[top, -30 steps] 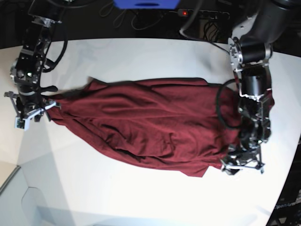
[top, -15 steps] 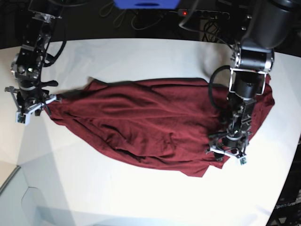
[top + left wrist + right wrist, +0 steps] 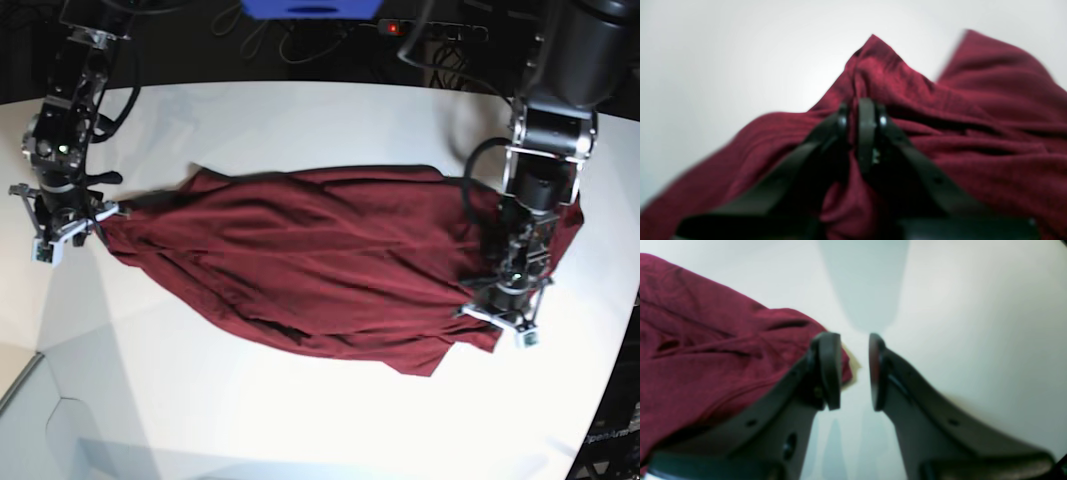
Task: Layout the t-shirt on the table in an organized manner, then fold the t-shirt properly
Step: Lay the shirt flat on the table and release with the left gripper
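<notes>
From the left wrist view, the left gripper (image 3: 862, 116) has its fingers (image 3: 867, 133) pressed together on a raised ridge of the t-shirt (image 3: 973, 150), maroon cloth bunching up between and behind them; the picture is soft, so how many layers are caught cannot be told, and a pull from here could drag a double thickness and twist the garment rather than spread it. From the right wrist view, the right gripper (image 3: 855, 371) has its fingers (image 3: 830, 370) apart with bare white surface (image 3: 973, 323) showing through the gap; the shirt's edge lies against the outside of one finger, not between them, so closing as they stand would likely catch nothing. From the base view, the t-shirt (image 3: 320, 270) lies crumpled and stretched lengthwise across the middle of the surface (image 3: 300, 420), the left gripper (image 3: 500, 310) on one end and the right gripper (image 3: 65, 225) at the other tip. Sleeves and collar cannot be made out, and the left arm hides the cloth beneath it.
</notes>
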Controlling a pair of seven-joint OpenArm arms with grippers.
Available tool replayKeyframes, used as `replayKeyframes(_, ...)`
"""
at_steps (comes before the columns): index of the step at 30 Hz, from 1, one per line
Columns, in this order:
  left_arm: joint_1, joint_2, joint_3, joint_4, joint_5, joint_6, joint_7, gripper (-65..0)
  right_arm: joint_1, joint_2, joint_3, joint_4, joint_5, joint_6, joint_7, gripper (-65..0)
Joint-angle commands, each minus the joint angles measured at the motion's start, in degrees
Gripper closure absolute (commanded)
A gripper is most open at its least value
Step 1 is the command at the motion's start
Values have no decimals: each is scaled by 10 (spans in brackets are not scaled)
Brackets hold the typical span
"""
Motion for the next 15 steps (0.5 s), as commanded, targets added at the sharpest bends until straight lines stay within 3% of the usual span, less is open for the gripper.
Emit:
replayKeyframes(1, -17, -17, -3, 6, -2, 4, -14, 0, 6, 5, 1, 9, 0, 2, 15, -156)
replayKeyframes(5, -17, -49, -19, 13, -3, 4, -14, -3, -3, 5, 0, 9, 0, 2, 17, -156)
replayKeyframes(11, 1, -73, -117, 18, 0, 0, -10, -3, -5, 2, -5, 9, 0, 3, 13, -156)
replayKeyframes(15, 30, -73, -135, 58, 0, 0, -9, -3, -15, -10, -29, 11, 0, 48, 4, -159)
